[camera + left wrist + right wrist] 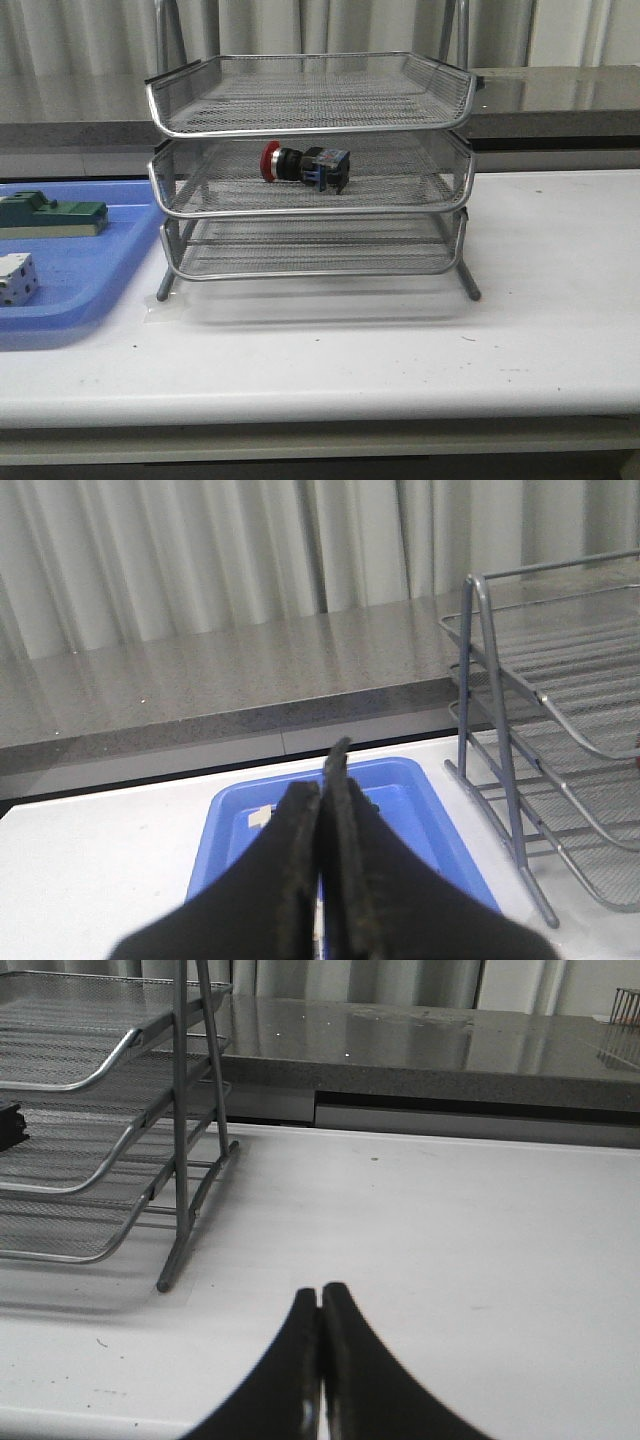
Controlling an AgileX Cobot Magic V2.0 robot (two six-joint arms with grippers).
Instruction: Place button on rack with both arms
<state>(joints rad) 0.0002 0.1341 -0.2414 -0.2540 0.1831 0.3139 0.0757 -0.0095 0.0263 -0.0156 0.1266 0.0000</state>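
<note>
The button (305, 166), with its red head, black barrel and blue rear block, lies on its side in the middle tray of the silver wire-mesh rack (310, 122). A dark end of the button (10, 1125) peeks in at the edge of the right wrist view. No arm shows in the front view. My left gripper (322, 775) is shut and empty, above the blue tray (228, 825), with the rack (500, 730) off to one side. My right gripper (320, 1295) is shut and empty over the bare white table, away from the rack's leg (180, 1200).
A blue plastic tray (95, 275) lies to the left of the rack and holds a green and grey flat block (50, 212) and a white cube with dark dots (15, 278). A grey stone ledge (560, 95) runs behind the table. The table's front edge is close.
</note>
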